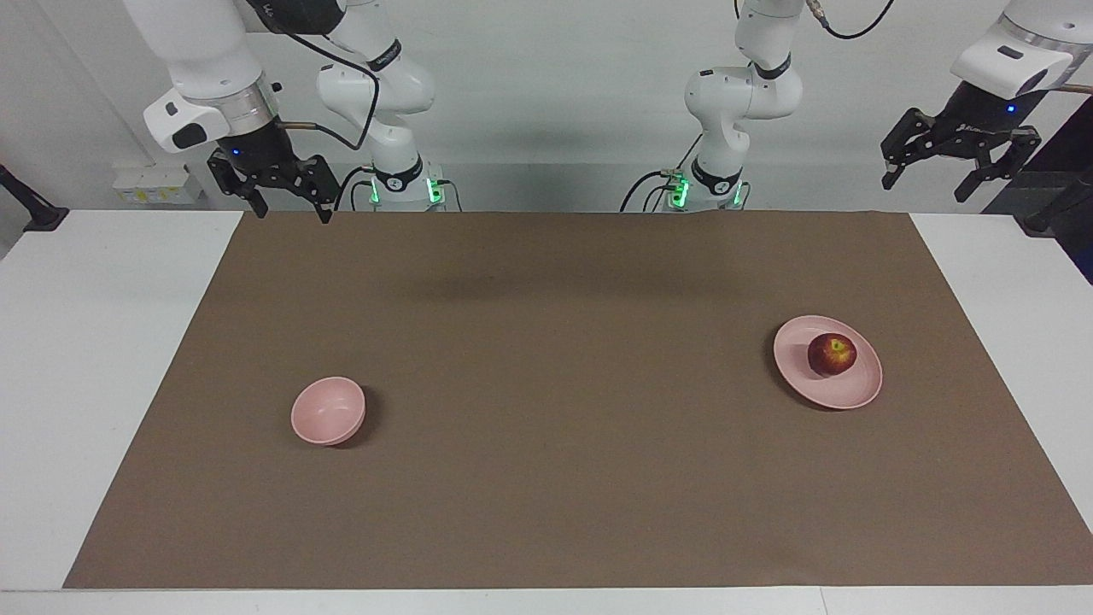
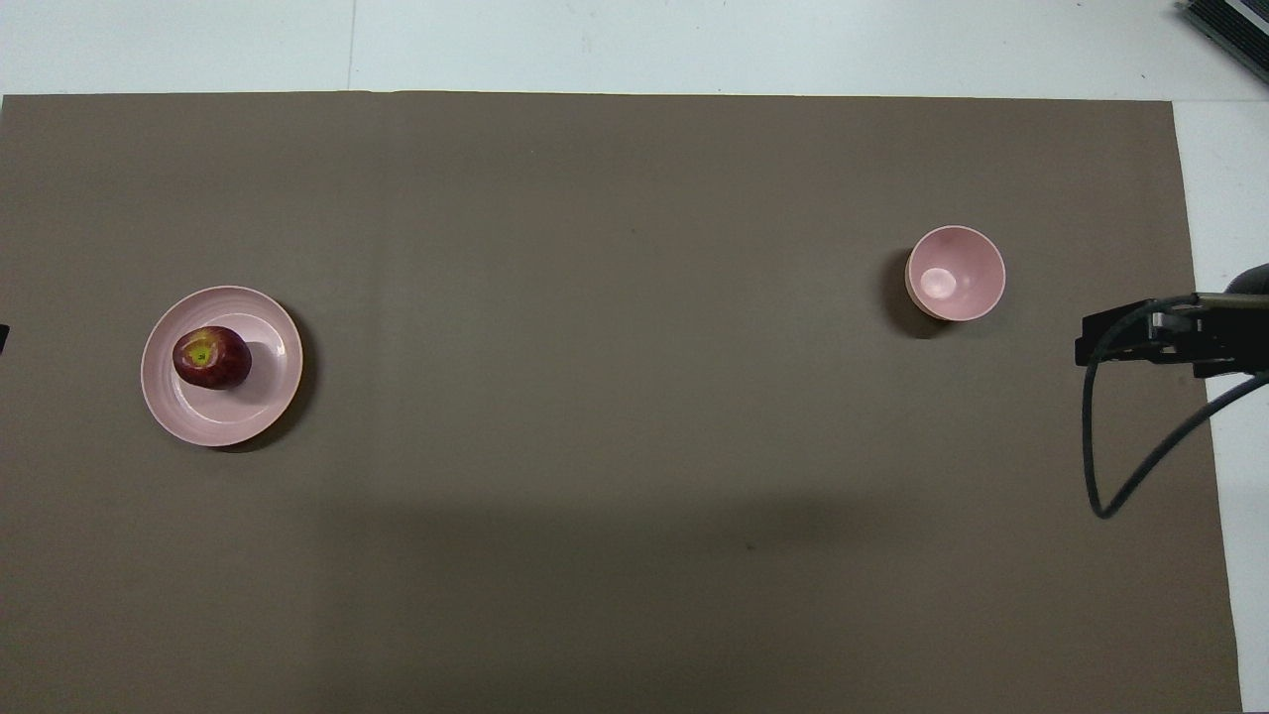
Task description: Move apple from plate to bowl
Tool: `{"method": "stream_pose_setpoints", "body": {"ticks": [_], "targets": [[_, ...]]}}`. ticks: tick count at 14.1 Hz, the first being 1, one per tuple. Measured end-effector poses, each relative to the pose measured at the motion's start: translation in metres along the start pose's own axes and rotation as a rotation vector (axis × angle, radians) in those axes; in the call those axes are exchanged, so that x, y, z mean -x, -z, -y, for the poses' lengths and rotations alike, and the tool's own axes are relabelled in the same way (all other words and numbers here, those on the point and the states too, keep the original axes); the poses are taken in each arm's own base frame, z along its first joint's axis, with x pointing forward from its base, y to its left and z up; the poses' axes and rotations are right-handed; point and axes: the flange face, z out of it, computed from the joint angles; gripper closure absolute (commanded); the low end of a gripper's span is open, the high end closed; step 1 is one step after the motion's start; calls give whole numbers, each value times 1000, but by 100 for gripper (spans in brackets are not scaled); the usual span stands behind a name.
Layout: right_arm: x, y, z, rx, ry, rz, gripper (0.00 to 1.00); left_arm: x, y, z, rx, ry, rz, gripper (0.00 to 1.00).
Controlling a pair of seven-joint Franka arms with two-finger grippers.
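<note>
The dark red apple (image 1: 832, 354) sits on the flat pink plate (image 1: 856, 390) toward the left arm's end of the table; the overhead view shows the apple (image 2: 211, 357) off-centre on the plate (image 2: 256, 397). The small deep pink bowl (image 1: 328, 412) stands empty toward the right arm's end, and also shows in the overhead view (image 2: 956, 273). My left gripper (image 1: 926, 184) is open and empty, raised above the table edge at the left arm's end. My right gripper (image 1: 290, 207) is open and empty, raised over the mat's edge at the right arm's end, apart from the bowl.
A brown mat (image 1: 546, 342) covers most of the white table (image 1: 102, 359). A black cable (image 2: 1100, 466) hangs from the right gripper's wrist. The two arm bases (image 1: 401, 184) stand at the table's robot edge.
</note>
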Motion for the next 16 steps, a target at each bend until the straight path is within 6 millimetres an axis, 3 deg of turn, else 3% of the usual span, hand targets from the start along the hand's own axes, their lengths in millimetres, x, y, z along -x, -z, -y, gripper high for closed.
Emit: {"method": "stream_pose_setpoints", "body": {"ticks": [11,13,16], "targets": [[1,0,3,0,6,1,0,-3,-6,6,-5,10,-15,0],[1,0,4,1,7,1,0,-14,-24,11,-18,12,-50,0],[1,0,4,1,7,1,0,-29,-73,19,-26,17,-69,0]]}}
